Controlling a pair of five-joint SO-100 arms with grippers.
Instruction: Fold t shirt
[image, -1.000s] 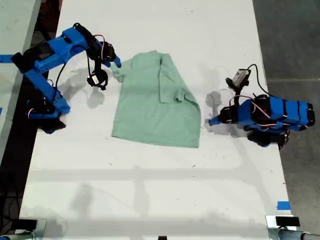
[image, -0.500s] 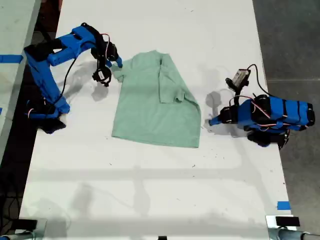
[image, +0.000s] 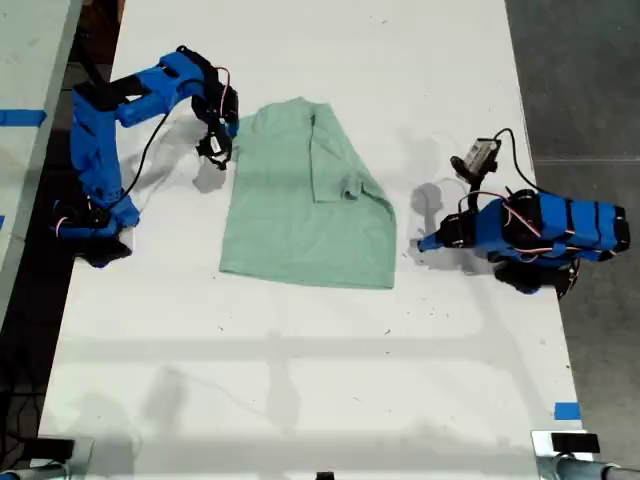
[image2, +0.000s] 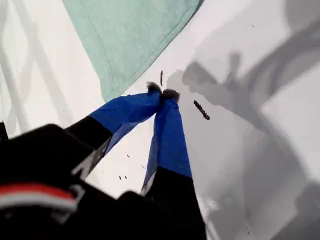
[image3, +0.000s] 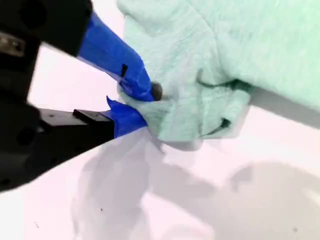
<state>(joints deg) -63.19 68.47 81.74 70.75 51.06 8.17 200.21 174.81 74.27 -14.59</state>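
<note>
t shirt (image: 300, 205) mid-table (image: 300, 400), partly folded | my second gripper (image3: 131, 104) fingers pinch its bunched sleeve, apparently to fold it over | my first gripper (image2: 162, 94) fingers closed, empty, resting off the cloth

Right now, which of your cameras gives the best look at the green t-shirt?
The exterior view: it shows the whole t shirt lying on the table. The second wrist view shows only the bunched part pinched by my second gripper; the first wrist view shows one corner.
</note>
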